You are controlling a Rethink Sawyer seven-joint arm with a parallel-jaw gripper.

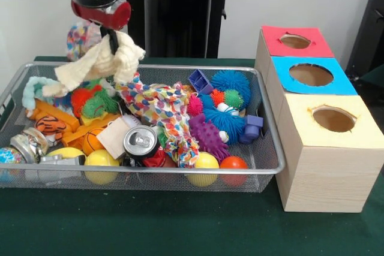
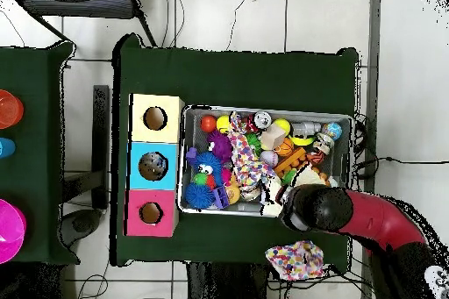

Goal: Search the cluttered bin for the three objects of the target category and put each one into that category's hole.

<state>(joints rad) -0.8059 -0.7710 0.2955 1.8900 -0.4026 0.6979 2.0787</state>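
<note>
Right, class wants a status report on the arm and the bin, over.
Gripper shut on cream cloth, lifted above wire bin. Three boxes' holes unblocked. Bin crowded with toys.

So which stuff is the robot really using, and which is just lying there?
For the job: claw, the cream cloth it holds, wire bin, red box, blue box, yellow box.

Just lying about: drink can, blue spiky ball, purple spiky toy, orange ball.
</note>
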